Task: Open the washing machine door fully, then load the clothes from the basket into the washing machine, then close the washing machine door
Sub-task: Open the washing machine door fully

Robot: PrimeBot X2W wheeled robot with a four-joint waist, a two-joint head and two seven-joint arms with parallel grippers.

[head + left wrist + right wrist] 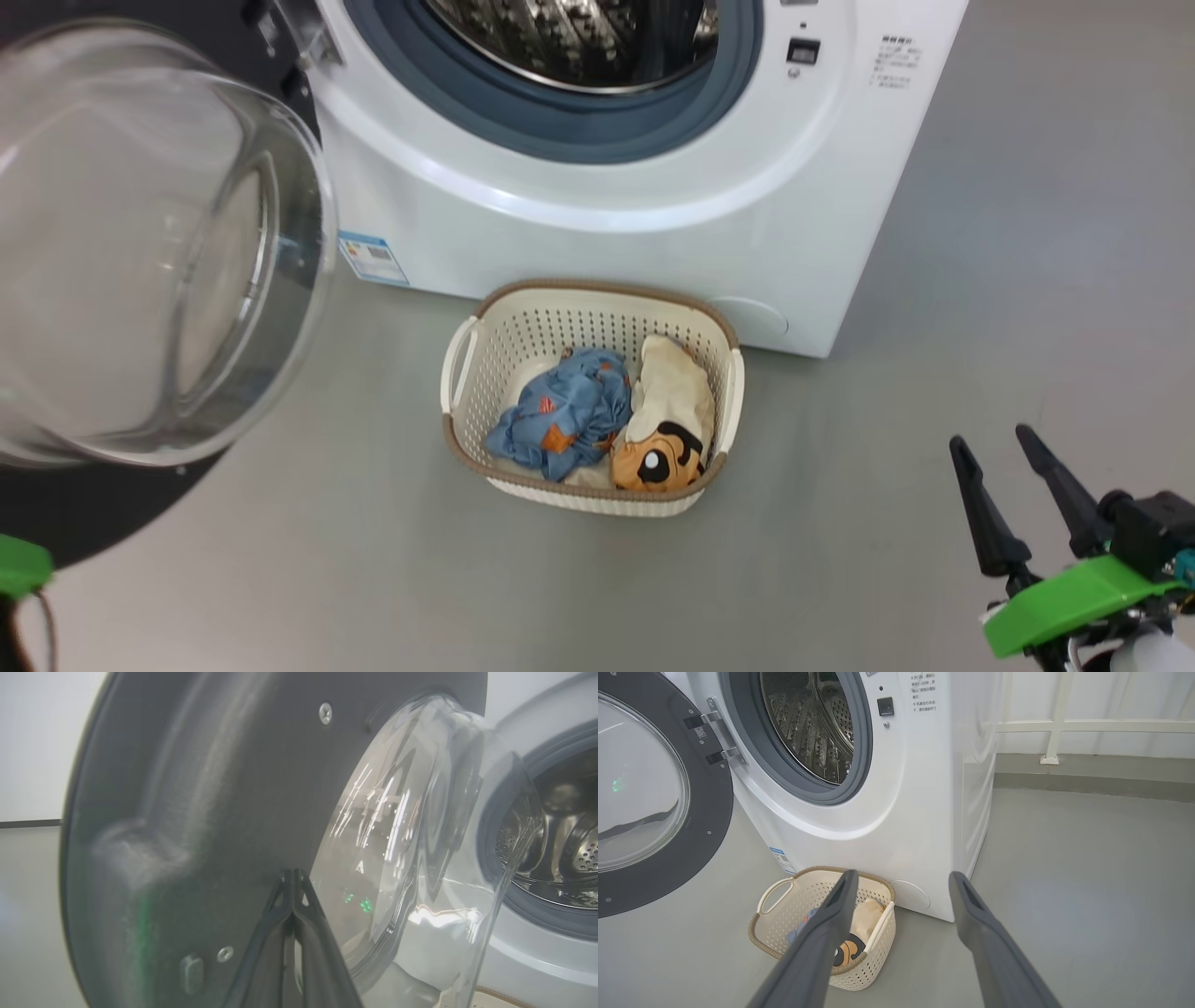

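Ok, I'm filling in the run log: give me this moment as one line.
door open | clothes in basket | left gripper shut by door | right gripper open, empty

Wide open: washing machine door (140, 243), black rim, clear bulging bowl, swung out left of the white washing machine (653, 252). Just in front, on the floor (840, 523), upright cream basket (597, 287). Inside, crumpled blue garment (560, 411) left, cream garment (667, 411) right, cartoon face up, touching.

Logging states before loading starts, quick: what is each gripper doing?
Left gripper: closed, holding nothing, pointed at the grey inner face of the round, black-rimmed, glass-windowed washing machine door.
Right gripper: open, empty.
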